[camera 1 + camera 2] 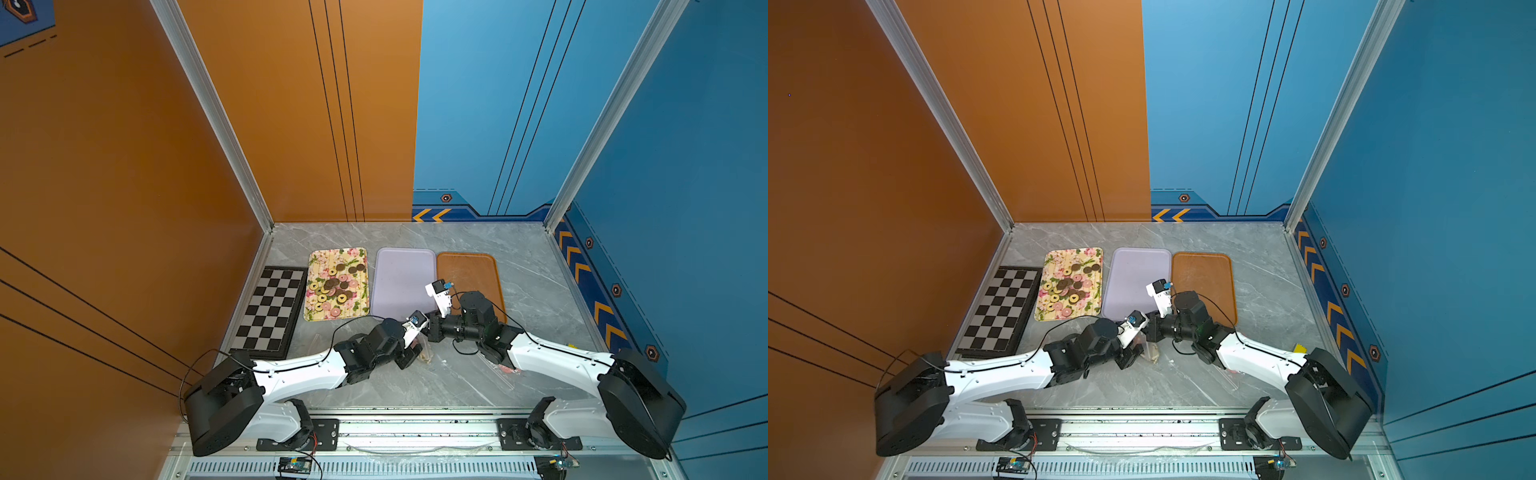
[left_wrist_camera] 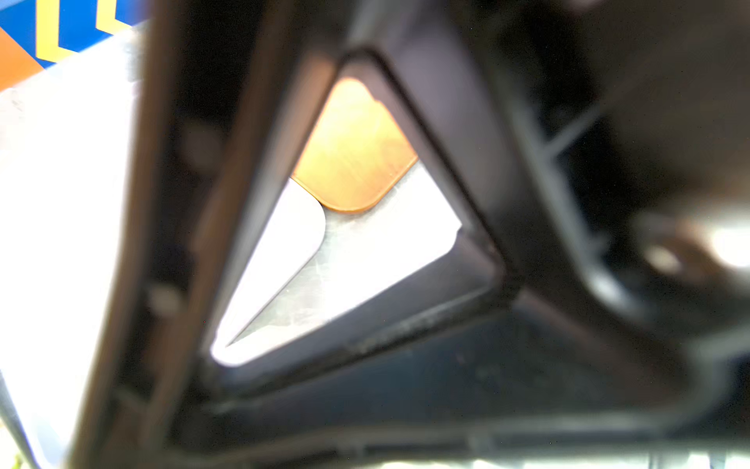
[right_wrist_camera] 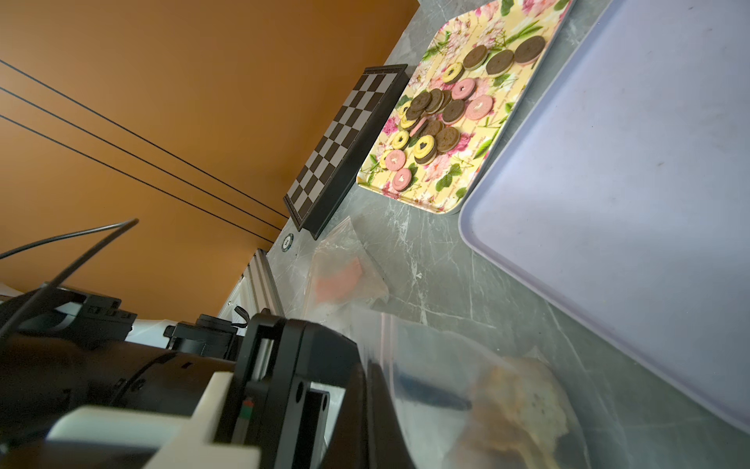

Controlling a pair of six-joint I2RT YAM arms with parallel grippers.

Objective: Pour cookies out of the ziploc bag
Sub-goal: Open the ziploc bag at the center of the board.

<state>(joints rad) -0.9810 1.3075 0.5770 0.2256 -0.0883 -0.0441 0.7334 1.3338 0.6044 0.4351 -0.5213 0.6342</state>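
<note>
**Cookie bag worked between two grippers at the lilac tray's near edge**

A clear ziploc bag (image 1: 426,353) holding cream and dark cookies (image 3: 519,394) is seen held up over the grey bench (image 1: 415,386), just near of the empty lilac tray (image 1: 403,282), with the left gripper (image 1: 413,356) and right gripper (image 1: 431,331) positioned close together at it. The right gripper's jaws are pressed together on the bag film. The left gripper's jaws are hidden, and their state cannot be told. The bag appears to be kept by the lilac tray so that its contents can be tipped there. Round brown, pink and yellow cookies (image 1: 336,286) are already spread on the floral tray (image 1: 318,259) to the left. The brown tray (image 1: 469,270) at right is left bare, likely for another kind.
</note>
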